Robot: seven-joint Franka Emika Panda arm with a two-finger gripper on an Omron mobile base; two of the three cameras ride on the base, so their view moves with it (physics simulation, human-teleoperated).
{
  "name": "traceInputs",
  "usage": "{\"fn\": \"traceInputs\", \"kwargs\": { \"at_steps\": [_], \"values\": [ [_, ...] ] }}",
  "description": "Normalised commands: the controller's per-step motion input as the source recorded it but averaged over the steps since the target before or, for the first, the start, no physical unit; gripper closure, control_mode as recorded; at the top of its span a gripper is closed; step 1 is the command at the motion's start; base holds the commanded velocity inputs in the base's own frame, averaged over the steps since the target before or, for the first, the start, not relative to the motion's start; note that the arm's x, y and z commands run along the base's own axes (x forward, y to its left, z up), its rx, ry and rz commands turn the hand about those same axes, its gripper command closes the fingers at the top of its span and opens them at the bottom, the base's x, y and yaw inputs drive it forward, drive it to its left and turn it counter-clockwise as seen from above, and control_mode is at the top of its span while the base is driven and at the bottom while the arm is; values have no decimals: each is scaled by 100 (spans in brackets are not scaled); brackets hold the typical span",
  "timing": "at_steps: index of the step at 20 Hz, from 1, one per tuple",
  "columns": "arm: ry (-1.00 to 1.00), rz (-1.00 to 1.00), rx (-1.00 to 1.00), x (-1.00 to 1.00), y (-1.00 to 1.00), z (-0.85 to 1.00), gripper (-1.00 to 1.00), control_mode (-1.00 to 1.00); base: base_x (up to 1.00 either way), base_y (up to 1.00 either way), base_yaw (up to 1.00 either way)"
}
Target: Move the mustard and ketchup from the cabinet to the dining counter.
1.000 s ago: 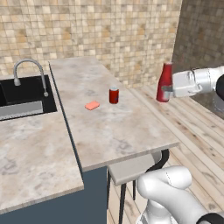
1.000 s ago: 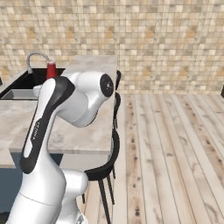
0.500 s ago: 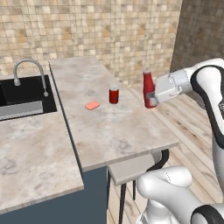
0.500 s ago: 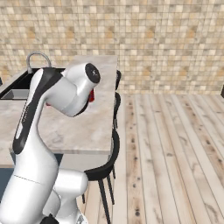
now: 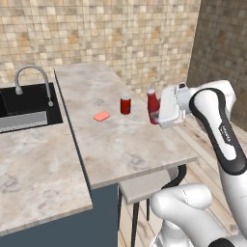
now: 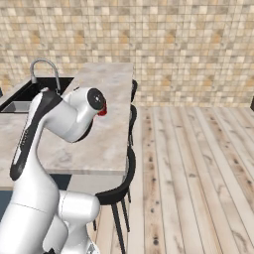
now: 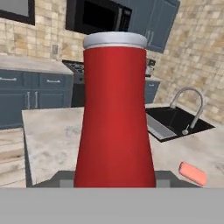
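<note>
Gripper (image 5: 157,115) clamped on ketchup (image 5: 153,104), bottle upright, held just above the right edge of the dining desk (image 5: 125,144). Beyond it, near: 1 small red can (image 5: 125,104), then a pink sponge (image 5: 101,116) on the slab. Farther left: black sink (image 5: 24,103) w/ faucet (image 5: 33,79).

Inventory, counter area
One ketchup bottle (image 5: 153,106), one red can (image 5: 125,104), one pink sponge (image 5: 101,116), one sink (image 5: 26,103), one faucet (image 5: 33,77), three stools (image 6: 130,144).
</note>
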Motion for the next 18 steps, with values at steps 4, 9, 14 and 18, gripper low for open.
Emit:
{"fn": "traceInputs", "kwargs": {
  "at_steps": [4, 9, 14, 18],
  "values": [
    [-22, 14, 1, 27, 11, -34, 100, -100, 0, 0, 0],
    [-5, 21, 11, 13, 0, -10, 100, -100, 0, 0, 0],
    [0, 23, 9, 9, 0, -2, 100, -100, 0, 0, 0],
    [2, 20, 1, 9, 0, -11, 100, -100, 0, 0, 0]
  ]
}}
